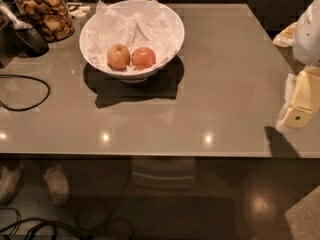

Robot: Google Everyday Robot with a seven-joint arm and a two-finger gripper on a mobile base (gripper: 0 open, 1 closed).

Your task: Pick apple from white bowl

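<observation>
Red-orange and round, the small apple [143, 58] sits in the large paper-lined white bowl [179, 29], right beside a paler yellow-orange apple [118, 56]. Over at the smooth grey table's [225, 74] right edge hangs the cream-coloured gripper [300, 106], well apart from the bowl. It's open.

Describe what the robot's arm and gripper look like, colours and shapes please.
The gripper, at the right edge of the view, is pale yellow and blocky, with a small dark round mark near its tip and a whitish ribbed part alongside it. Above it, the arm has a smooth, rounded white shell. No cables or lettering show on either.
</observation>
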